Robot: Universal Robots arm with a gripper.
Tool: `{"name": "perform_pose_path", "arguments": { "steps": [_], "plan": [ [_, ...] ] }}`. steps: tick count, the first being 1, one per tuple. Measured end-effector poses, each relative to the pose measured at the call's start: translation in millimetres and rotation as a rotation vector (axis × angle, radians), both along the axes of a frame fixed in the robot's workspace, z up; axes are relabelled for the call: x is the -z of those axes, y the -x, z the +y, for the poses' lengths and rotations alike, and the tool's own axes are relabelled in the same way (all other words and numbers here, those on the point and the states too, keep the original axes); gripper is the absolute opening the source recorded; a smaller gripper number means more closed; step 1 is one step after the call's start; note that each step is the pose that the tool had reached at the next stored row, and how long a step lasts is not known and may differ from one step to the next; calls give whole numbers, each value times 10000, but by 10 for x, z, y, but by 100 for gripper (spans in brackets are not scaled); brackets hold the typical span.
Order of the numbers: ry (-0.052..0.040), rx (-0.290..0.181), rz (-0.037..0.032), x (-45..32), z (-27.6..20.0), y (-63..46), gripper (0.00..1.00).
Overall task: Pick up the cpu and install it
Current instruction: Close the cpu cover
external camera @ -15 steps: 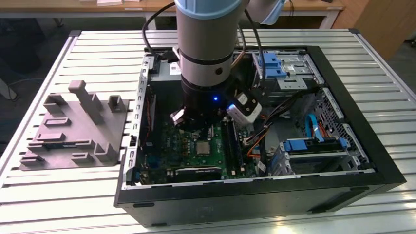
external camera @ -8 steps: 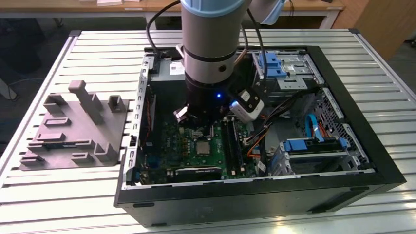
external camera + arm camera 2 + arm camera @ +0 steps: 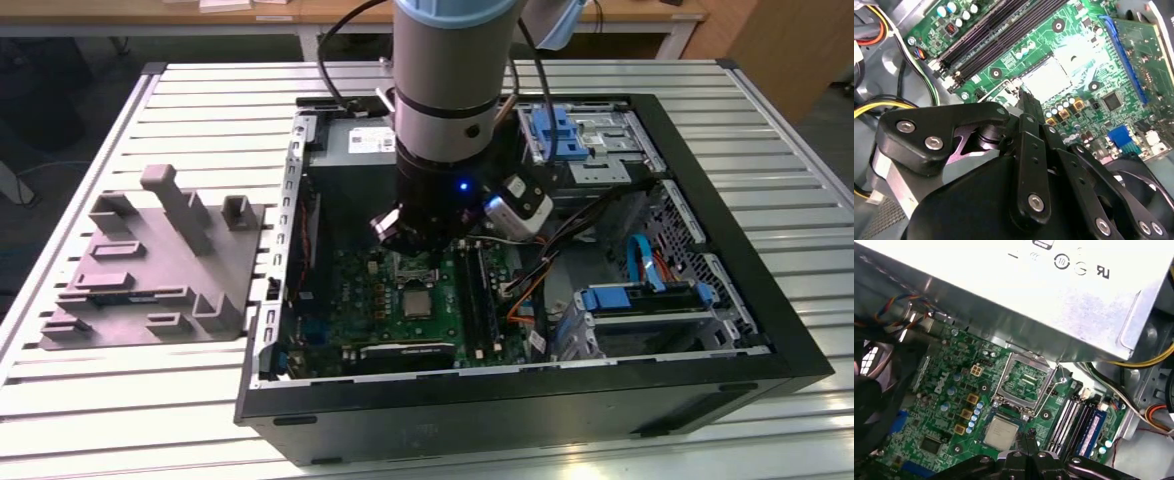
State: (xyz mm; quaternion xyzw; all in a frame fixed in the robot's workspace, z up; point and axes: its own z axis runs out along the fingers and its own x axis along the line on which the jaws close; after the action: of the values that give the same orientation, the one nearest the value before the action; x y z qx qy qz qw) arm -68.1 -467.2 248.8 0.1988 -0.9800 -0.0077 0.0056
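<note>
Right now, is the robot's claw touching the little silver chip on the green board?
Apart. In the exterior view the gripper hangs above the chip, with a strip of green board showing between them.

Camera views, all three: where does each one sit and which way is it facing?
Exterior view: off the arm, high up, looking down on the open computer case and grey tray on the slatted table; the arm shows.
First wrist view: on the arm, facing down past the gripper at the motherboard, cpu and metal box.
Second wrist view: on the arm, looking along the gripper's black links toward the cpu.
Shared: both wrist views show gripper, cpu and memory slots.
</note>
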Motion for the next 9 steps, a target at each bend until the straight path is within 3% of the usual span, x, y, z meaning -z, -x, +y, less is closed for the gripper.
{"name": "perform_pose_path", "arguments": {
  "steps": [9],
  "plan": [
    [1,-1640,1,30,0,-1,11]
  ]
}}
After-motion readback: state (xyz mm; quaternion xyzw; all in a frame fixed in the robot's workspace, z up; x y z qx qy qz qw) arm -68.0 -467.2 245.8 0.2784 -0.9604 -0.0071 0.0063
